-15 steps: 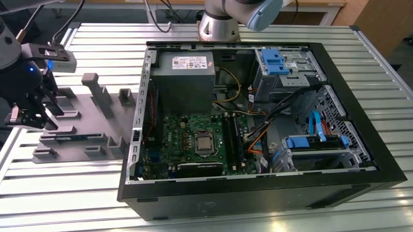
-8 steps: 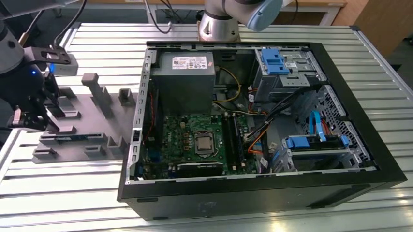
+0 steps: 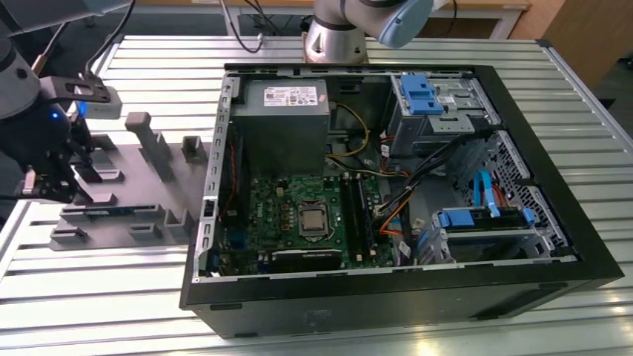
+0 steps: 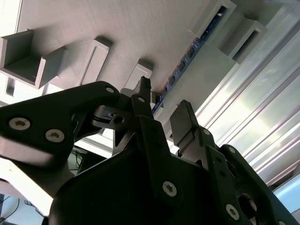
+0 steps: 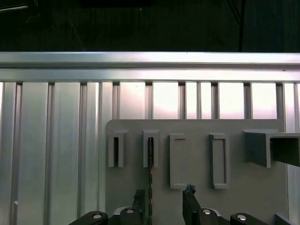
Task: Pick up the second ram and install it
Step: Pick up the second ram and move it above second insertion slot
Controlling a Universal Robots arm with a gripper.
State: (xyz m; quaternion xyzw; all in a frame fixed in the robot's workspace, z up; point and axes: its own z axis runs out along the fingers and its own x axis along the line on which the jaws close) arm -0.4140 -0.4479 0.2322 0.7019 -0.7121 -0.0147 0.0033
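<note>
The end effector (image 5: 164, 192) hangs low over a grey fixture (image 5: 262, 197). Its two black fingers (image 5: 190, 201) are spread apart and grip nothing. The ram (image 5: 150, 174), a thin blue board, stands on edge in the gap between them. It sits nearer one finger than the other (whether that finger touches it cannot be told). Past the fingertips, the ram's far end sits in a small slotted block of the fixture. In the second wrist view its blue edge runs on between two such blocks.

The fixture lies flat on a slatted aluminium worktop (image 5: 56, 154). In the exterior view it lies just beside an open black computer case (image 3: 396, 297), on the exterior view's left of it. The end effector is over the fixture's outer edge, well apart from the case.

Inside the case, a green motherboard (image 3: 287, 215) carries long black slots (image 3: 352, 215). A grey power supply (image 3: 282, 119) sits beyond the motherboard. Blue drive latches (image 3: 420, 93) show toward the exterior view's right. Farthest back, the arm's base (image 3: 336, 41) stands on the worktop behind the case.
</note>
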